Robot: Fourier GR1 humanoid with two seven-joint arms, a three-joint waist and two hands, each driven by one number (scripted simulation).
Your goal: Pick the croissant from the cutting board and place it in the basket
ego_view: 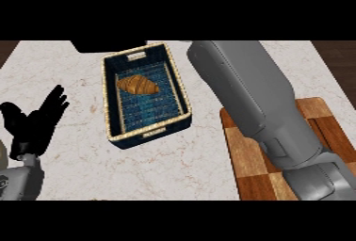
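You have one croissant [138,85], lying in the far half of the one basket [182,96]. There is one cutting board [249,155] at the right, near side. Two grey forearms show, but only one hand [38,123] is in view, the left one, at the left edge.

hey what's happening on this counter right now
The croissant already lies inside the basket, toward its far end. The cutting board at the right holds nothing that shows. The right forearm stretches over the board toward the far side of the counter, and its robot hand is out of view. The left robot hand rests open at the left edge.
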